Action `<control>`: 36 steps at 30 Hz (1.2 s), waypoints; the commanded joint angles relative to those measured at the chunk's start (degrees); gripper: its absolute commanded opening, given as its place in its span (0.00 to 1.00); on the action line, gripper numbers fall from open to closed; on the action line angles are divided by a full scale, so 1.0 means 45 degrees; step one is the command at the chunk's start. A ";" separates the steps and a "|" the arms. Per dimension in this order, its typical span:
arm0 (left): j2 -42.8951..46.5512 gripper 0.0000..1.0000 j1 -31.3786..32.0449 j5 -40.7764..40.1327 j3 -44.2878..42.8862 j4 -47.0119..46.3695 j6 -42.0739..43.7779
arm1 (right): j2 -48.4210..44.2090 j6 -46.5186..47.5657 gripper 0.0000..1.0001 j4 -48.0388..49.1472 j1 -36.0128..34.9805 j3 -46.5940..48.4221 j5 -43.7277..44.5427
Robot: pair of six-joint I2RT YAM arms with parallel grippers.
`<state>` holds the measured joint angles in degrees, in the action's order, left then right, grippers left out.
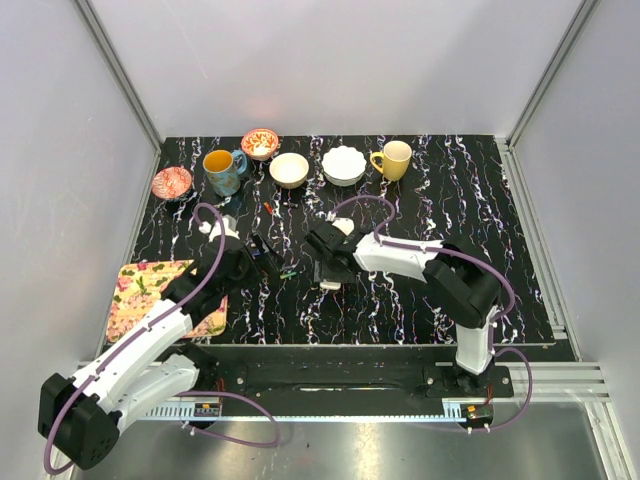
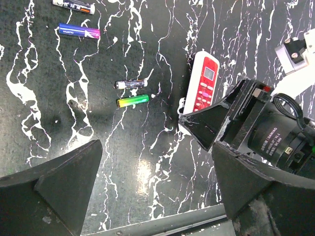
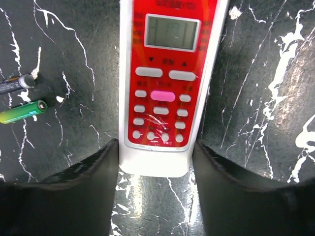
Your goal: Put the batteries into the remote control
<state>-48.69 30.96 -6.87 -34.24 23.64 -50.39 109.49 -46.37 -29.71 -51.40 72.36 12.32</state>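
The right gripper [image 3: 156,147] is opening around the near end of the remote control [image 3: 165,83], which lies buttons-up with its long axis running straight out from the jaws. Just beside the remote control, on the left arm's side, two batteries [image 2: 133,101] lie crosswise to it. The left gripper [image 2: 156,147] hangs near them, fully released.

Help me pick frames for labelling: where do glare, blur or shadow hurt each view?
Top external: even light, faint pink patch on the back wall. Left wrist: white glare spot on the table, batteries sharp. Right wrist: remote control crisp, glare below it, the pincer fingers dark and soft.
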 commanded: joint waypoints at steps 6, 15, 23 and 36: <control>-0.0059 0.99 0.0034 -0.0405 -0.0594 -0.0214 0.0827 | -0.1713 -0.0067 0.95 0.0060 -0.0063 -0.0493 0.0407; -0.2828 0.96 0.0306 0.0625 -0.2193 -0.0877 0.2992 | -0.6650 0.0635 1.00 -0.0273 -0.0043 -0.2832 0.2785; -0.9353 0.93 0.1439 0.2093 -0.6412 0.0137 0.5981 | -1.3291 0.2098 1.00 0.1623 -0.0004 -0.7657 0.3670; -1.2167 0.99 0.2377 0.0824 -0.9242 -0.0333 0.7936 | -1.5251 0.2648 1.00 0.1291 -0.0004 -0.8501 0.3201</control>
<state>-101.14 41.04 -1.17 -69.84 23.92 -17.89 38.92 -35.75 -25.12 -51.33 34.41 26.06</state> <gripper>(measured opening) 0.987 0.994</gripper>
